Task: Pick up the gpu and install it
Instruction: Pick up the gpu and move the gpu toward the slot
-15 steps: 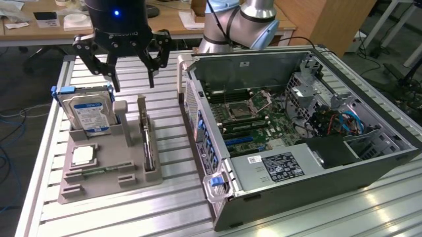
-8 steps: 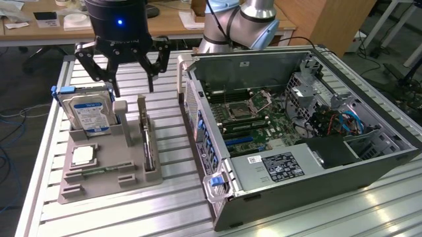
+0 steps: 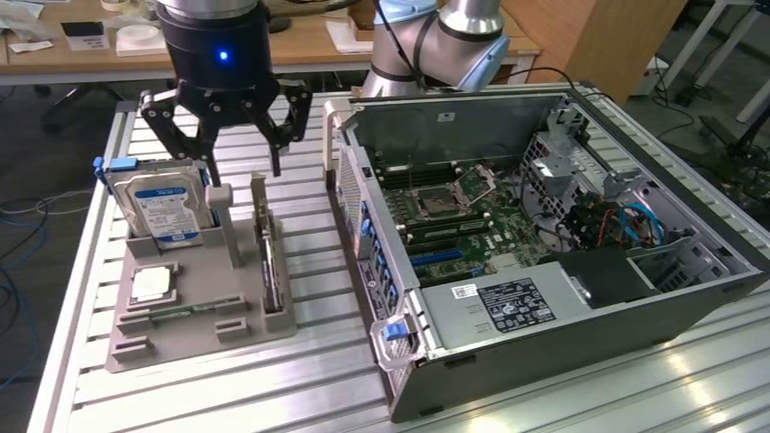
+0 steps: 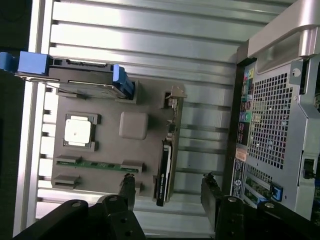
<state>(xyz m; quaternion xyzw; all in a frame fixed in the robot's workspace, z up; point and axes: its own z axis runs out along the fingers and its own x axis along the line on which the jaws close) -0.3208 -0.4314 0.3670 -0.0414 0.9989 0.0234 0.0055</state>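
Note:
The gpu (image 3: 267, 263) is a thin dark card standing on edge in a slot of the grey holder (image 3: 229, 298), its metal bracket end toward the back. My gripper (image 3: 244, 165) hangs open above the card's middle, not touching it. In the wrist view the gpu (image 4: 167, 157) appears edge-on, and my gripper (image 4: 169, 192) has one finger on each side of the card's line, with nothing between them. The open computer case (image 3: 542, 244) lies on the exterior view's right with its motherboard (image 3: 452, 216) exposed.
In the same holder are a silver hard drive (image 3: 162, 206) in a blue frame, a square processor chip (image 3: 151, 284) and a green memory stick (image 3: 180, 313). The case wall (image 4: 280, 125) is close beside the holder. All of this rests on a slatted aluminium table (image 3: 313, 379).

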